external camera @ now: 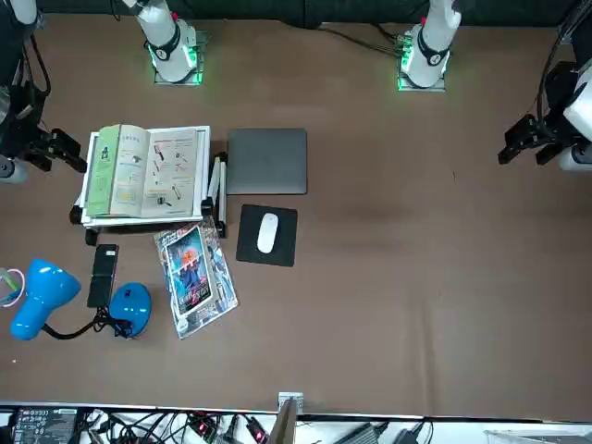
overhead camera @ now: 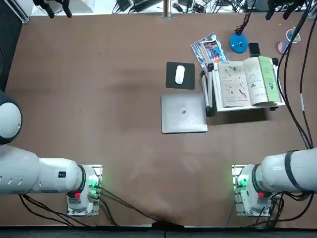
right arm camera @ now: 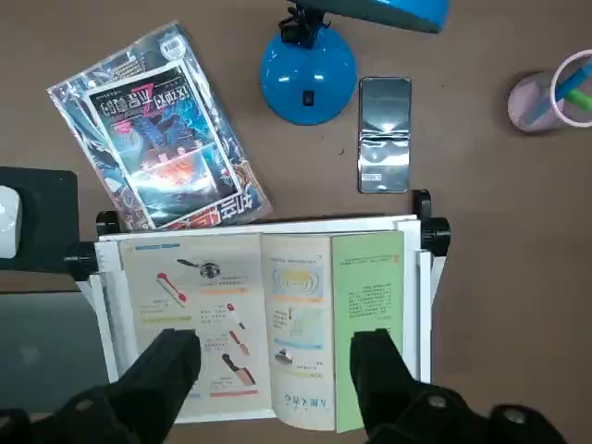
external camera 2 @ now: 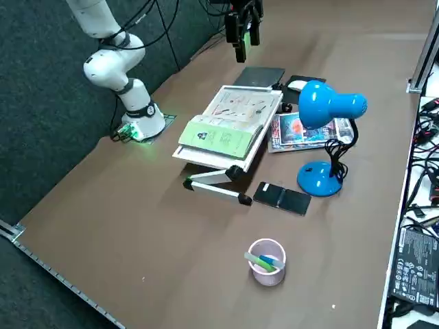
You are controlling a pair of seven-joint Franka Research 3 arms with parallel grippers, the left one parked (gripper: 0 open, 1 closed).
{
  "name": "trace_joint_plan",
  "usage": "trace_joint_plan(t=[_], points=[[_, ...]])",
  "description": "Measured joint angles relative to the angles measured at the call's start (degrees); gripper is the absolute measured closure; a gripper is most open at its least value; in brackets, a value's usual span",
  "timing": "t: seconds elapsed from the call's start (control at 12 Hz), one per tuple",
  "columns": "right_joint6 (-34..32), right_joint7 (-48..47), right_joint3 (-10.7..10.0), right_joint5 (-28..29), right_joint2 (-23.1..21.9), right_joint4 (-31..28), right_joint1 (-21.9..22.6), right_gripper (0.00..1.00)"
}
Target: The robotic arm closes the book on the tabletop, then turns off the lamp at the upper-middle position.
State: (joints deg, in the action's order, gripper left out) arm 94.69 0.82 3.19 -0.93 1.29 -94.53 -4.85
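The book [overhead camera: 247, 82] lies open on a white stand with black feet, white illustrated pages up and a green leaf at its outer side [right arm camera: 365, 314]. It also shows in the front view [external camera: 148, 171] and the right side view [external camera 2: 230, 120]. The lamp has a round blue base [overhead camera: 238, 43] [right arm camera: 307, 79] just beyond the book, a black neck and a blue head [external camera 2: 333, 103] [external camera: 42, 296]. My right gripper [right arm camera: 276, 365] hangs high above the book's near edge, open and holding nothing. It also shows in the right side view [external camera 2: 243, 38]. The brown tabletop [overhead camera: 99, 99] carries everything.
A glossy magazine [overhead camera: 210, 49] lies beside the lamp base, and a black phone [overhead camera: 254, 48] between lamp and book. A grey closed laptop [overhead camera: 184, 113] and a white mouse [overhead camera: 180, 74] on a black pad sit to the book's left. A pink-rimmed cup [external camera 2: 266, 260] stands at the far right.
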Motion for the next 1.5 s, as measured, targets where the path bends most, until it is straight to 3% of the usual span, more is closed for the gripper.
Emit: trace_joint_plan(t=[0.33,0.67,1.08,1.17,1.5], points=[[-1.6,0.0,-0.2,0.0,0.0,0.0,-0.3,0.00],[-5.3,1.2,-0.5,1.0,-0.2,-0.1,-3.3,0.00],[-7.7,10.0,-0.8,8.5,-0.3,-1.2,-12.1,0.00],[-8.2,14.7,-1.1,12.3,-0.2,-2.4,-16.0,0.00],[-8.4,22.8,-1.2,17.9,1.0,-5.9,-22.6,0.00]])
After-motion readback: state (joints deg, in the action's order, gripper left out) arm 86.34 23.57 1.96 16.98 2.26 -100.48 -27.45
